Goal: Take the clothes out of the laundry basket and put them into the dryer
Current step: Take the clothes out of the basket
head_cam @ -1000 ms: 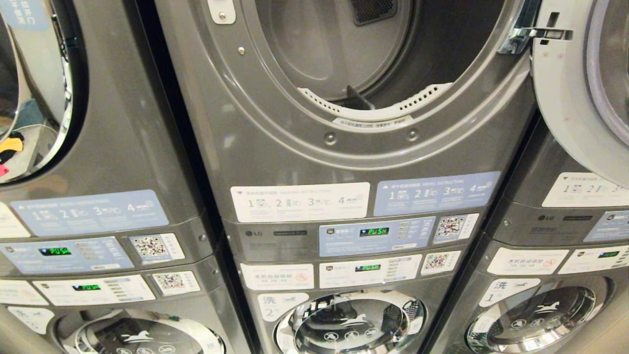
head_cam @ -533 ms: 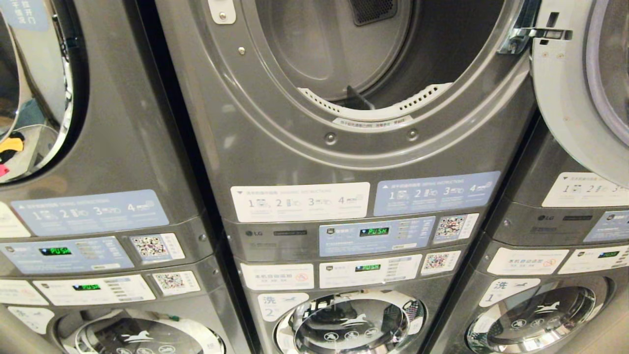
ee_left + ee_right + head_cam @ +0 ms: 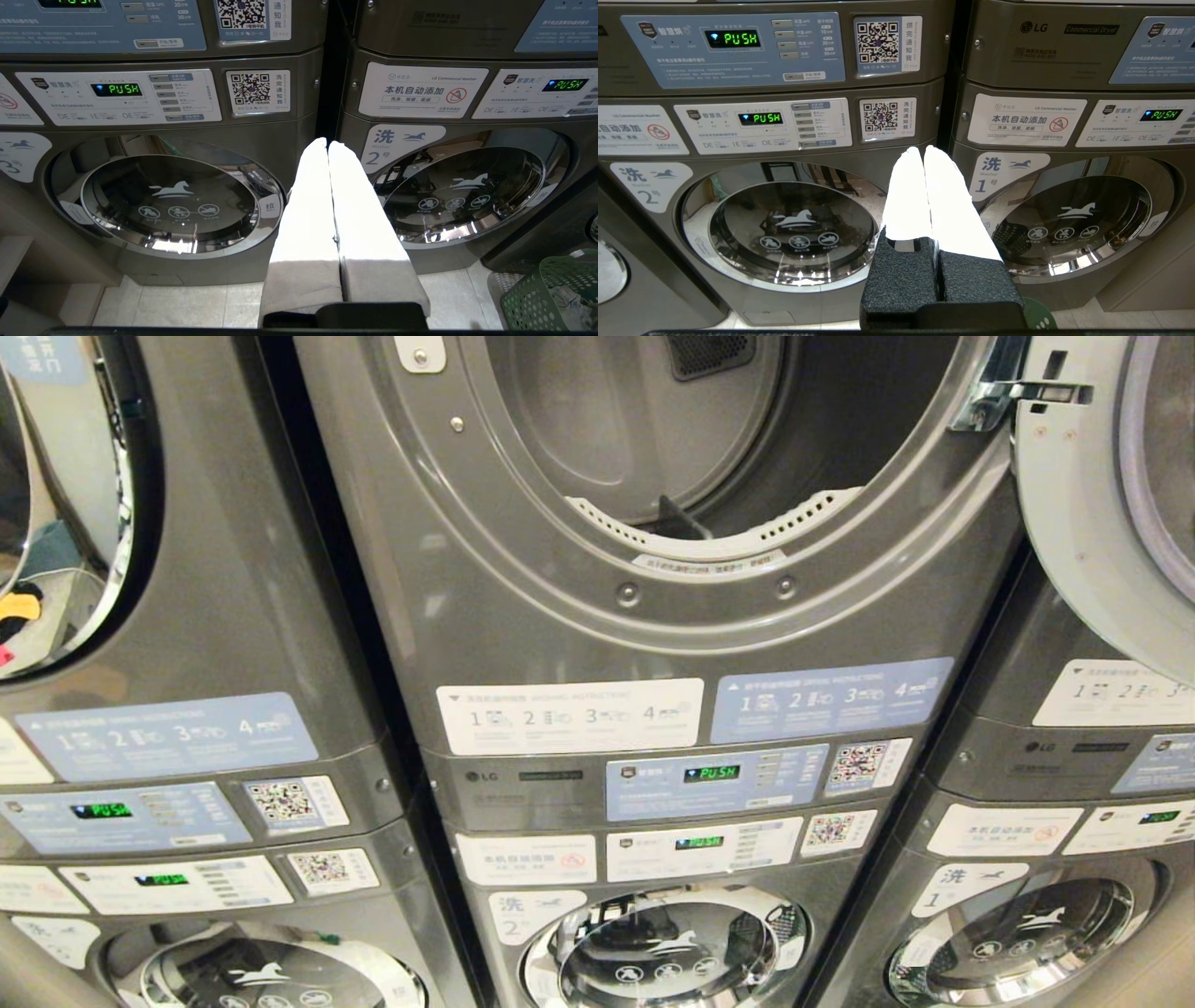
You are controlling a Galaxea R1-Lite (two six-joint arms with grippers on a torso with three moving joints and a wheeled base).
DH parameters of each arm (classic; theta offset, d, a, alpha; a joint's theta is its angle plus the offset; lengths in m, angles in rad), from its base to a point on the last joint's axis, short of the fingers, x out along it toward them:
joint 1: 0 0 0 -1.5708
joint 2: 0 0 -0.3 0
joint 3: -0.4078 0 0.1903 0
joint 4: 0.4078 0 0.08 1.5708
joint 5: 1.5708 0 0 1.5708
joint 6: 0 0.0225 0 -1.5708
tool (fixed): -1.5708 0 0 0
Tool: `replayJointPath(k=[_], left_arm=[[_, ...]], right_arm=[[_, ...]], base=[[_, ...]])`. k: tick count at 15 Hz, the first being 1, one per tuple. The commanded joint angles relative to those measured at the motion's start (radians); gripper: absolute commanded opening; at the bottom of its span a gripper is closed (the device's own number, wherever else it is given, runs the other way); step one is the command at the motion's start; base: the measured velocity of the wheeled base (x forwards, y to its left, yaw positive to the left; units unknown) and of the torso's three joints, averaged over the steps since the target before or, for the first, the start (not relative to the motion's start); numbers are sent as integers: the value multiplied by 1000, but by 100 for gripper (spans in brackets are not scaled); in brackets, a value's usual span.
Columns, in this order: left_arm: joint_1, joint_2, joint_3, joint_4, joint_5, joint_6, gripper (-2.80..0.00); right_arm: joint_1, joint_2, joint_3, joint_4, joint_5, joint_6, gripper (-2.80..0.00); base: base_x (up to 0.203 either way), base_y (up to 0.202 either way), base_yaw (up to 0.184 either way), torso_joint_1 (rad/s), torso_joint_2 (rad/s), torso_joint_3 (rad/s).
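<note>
The grey dryer (image 3: 523, 616) fills the head view, its round opening (image 3: 728, 439) showing a bare drum, its door (image 3: 1102, 513) swung out to the right. A corner of the green laundry basket (image 3: 551, 298) shows in the left wrist view, low on the floor by the number 2 washer, with pale cloth (image 3: 567, 303) inside. My left gripper (image 3: 328, 142) is shut and holds nothing, pointing at the gap between two lower washers. My right gripper (image 3: 923, 149) is shut too and holds nothing, pointing between washers 2 and 1. Neither arm shows in the head view.
Stacked grey machines stand side by side. Lower washer doors (image 3: 168, 205) (image 3: 1069, 224) are closed. Control panels (image 3: 714, 779) with green lit displays run across the middle. A neighbouring dryer's closed door (image 3: 56, 504) is at the left. Pale tiled floor (image 3: 187, 308) lies below.
The whole head view has shifted slightly, the machines sliding up a little in the picture; the camera moved. Nothing else has changed.
</note>
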Motion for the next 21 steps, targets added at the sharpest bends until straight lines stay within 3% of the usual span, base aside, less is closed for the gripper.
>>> replayJointPath(k=[1,13,17,21], left_arm=[[0,0,0,1,1,0,-280],[0,0,0,3,3,3,-280],[0,0,1,12,-53,110,-280],[0,0,3,11,-50,108,-280]], right_arm=[[0,0,0,0,1,-1,-280],[0,0,0,0,0,-4,-280],[0,0,0,0,0,-4,-280],[0,0,0,0,-1,-4,-280]], base=[[0,0,0,-56,111,56],[0,0,0,-59,134,68],[0,0,0,-59,125,65],[0,0,0,-62,130,63]])
